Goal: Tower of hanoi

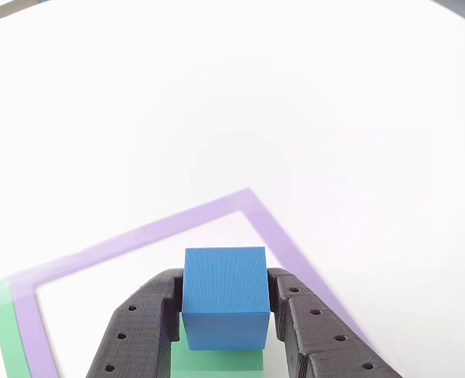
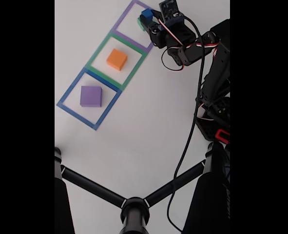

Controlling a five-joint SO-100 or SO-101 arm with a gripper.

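Black ridged fingers of our hand sit closest to the lens in the other view, and between them we see the blue block, pinched on its two side faces. Just beneath the blue block and the hand lies the green block, with the blue one resting on or just above it; we cannot tell whether they touch. Both sit inside the purple taped outline on the white bench.

From the fixed view, we find the hand at the purple outline, gripping the blue block over the green block. Away from the hand, the orange block lies in the green outline. Farther still from the hand, the purple block lies in the blue outline.
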